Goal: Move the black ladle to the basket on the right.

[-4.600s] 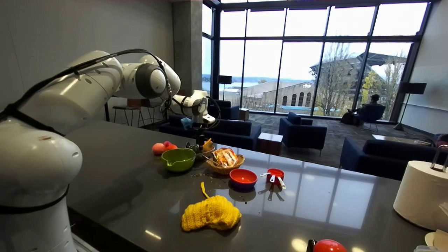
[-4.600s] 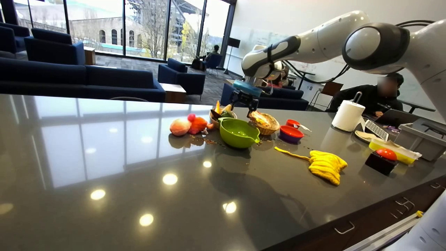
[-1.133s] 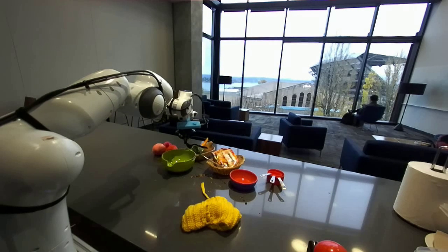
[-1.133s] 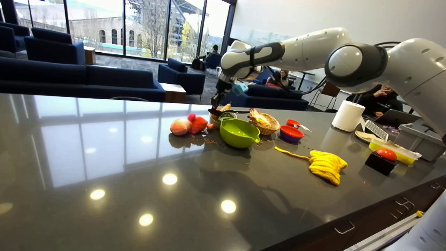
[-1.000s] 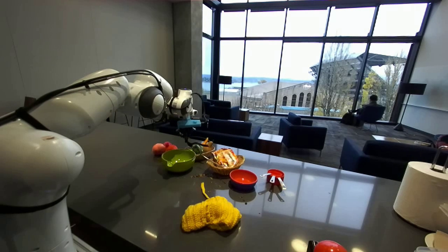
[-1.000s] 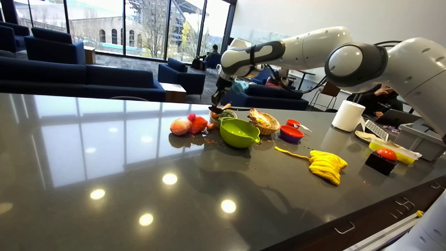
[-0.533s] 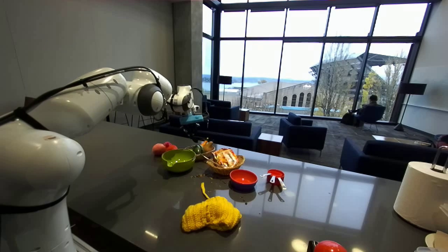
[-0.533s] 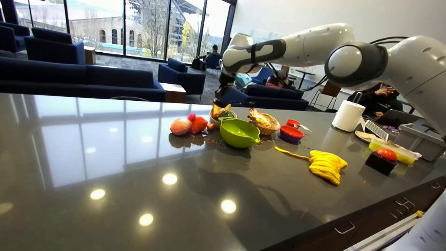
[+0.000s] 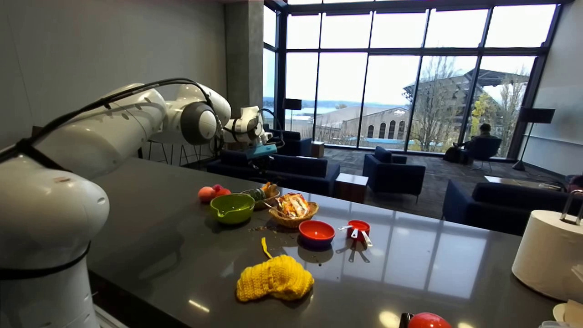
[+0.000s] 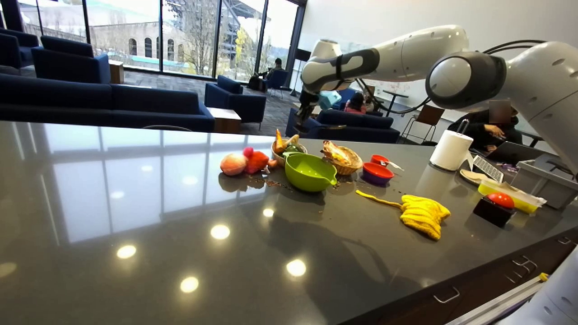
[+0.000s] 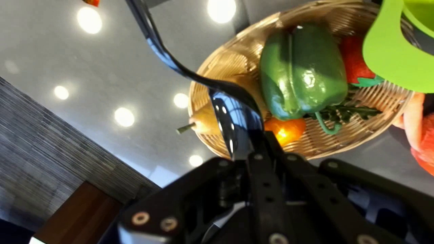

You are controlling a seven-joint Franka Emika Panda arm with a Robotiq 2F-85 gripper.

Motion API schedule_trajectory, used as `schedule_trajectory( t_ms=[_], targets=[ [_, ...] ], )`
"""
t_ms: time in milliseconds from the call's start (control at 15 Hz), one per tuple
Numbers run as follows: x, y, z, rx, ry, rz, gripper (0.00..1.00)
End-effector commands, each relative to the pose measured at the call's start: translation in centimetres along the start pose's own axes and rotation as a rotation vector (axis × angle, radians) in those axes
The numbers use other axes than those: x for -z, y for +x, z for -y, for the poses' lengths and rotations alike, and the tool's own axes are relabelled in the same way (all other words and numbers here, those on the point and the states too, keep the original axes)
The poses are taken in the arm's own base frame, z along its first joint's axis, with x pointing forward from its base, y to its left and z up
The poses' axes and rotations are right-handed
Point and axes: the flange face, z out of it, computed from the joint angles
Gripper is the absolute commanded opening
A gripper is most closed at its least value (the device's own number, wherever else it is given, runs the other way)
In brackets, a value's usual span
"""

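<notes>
Black and glossy, the ladle (image 11: 234,118) hangs in the air, pinched by its bowl end in your gripper (image 11: 259,139); the grasp and lift look done. Beneath it, in the wrist view, lies the produce basket (image 11: 325,144). Farther off, to its right in both exterior views, sits the packet-filled basket (image 9: 294,222), likely your target: you have yet to carry the ladle across, lower it and let go
</notes>
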Motion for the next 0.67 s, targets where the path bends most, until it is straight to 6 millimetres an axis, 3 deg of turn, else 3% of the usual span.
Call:
schedule_trajectory(
  t_ms=[0,267,600],
  targets=[
    [1.7,-2.6,-2.1,-0.038,0.005,0.036,0.01],
    [1.9,-5.9,-3.5,-0.066,0.058,0.089,0.01],
    [1.4,-10.4,-3.4,-0.09,0.145,0.15,0.01]
  ],
)
